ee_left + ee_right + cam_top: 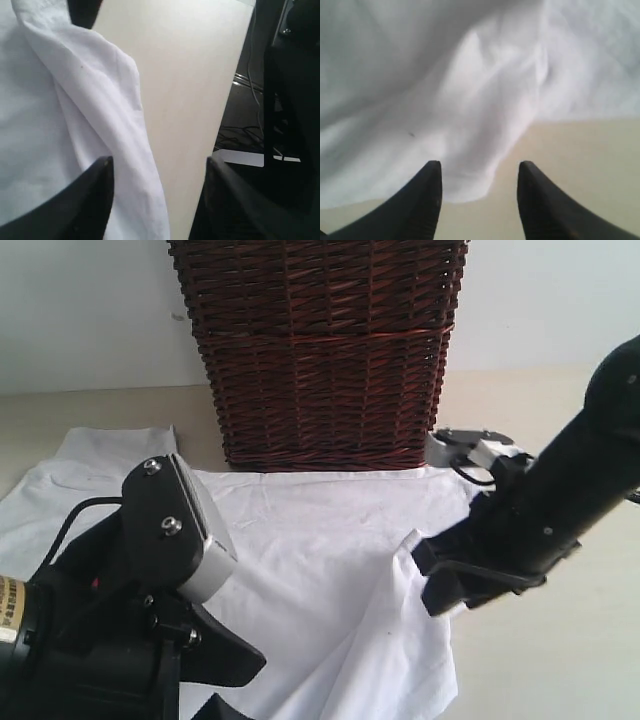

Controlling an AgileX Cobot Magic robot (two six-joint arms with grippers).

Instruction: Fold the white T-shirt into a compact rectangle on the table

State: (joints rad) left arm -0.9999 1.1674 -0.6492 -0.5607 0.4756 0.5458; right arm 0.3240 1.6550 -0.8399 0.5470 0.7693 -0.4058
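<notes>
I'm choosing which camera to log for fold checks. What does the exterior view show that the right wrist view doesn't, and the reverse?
Only the exterior view shows the dark brown wicker basket, standing at the back. Only the right wrist view gives a close look at the right gripper with its black fingers apart and nothing between them. Both show the white cotton T-shirt lying rumpled on the pale beige flat table.

The left arm (110,630) is matte black, with a pale grey block (205,562), two silver screws (172,527), a thin black cable (68,522) and a yellow label (10,605). The right arm (560,490) is black with a silver bracket (470,448); its fingers (427,200) are black and tapered.
</notes>
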